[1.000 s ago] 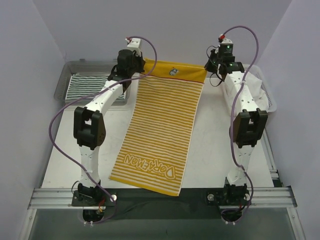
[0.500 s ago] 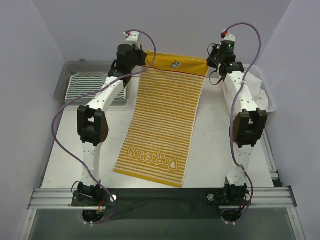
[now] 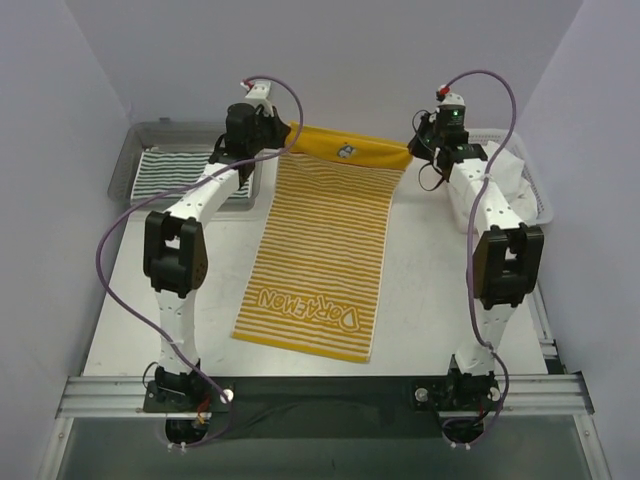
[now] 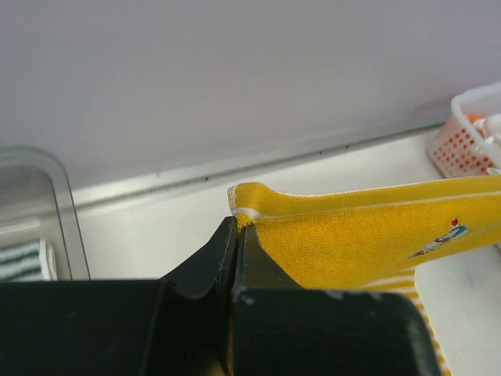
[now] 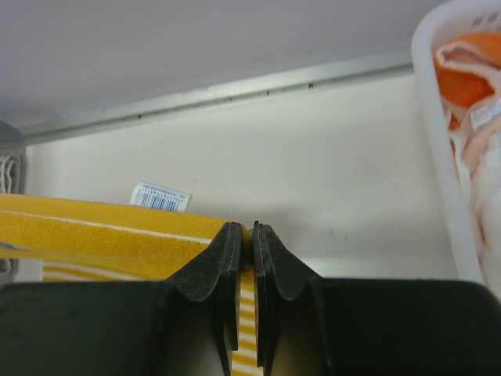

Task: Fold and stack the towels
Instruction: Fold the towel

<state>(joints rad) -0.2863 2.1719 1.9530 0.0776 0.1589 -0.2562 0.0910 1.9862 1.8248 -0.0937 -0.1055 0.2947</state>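
A yellow-and-white striped towel [image 3: 325,240] with "DORAEMON" lettering lies stretched down the table, its far yellow band lifted. My left gripper [image 3: 289,137] is shut on its far left corner, seen in the left wrist view [image 4: 237,222] next to the yellow towel [image 4: 368,239]. My right gripper [image 3: 412,150] is shut on the far right corner, seen in the right wrist view [image 5: 251,231] with the towel [image 5: 102,235] running left. A folded dark-green-and-white striped towel [image 3: 178,168] lies in the clear grey tray [image 3: 160,130] at the far left.
A white mesh basket [image 3: 535,190] with white and orange cloths stands at the far right; its rim shows in the right wrist view [image 5: 438,117]. The back wall runs just behind both grippers. The table's near edge has a metal rail [image 3: 320,392].
Both grippers have kept the towel's far edge up near the wall. The near end of the towel slid away from the front edge.
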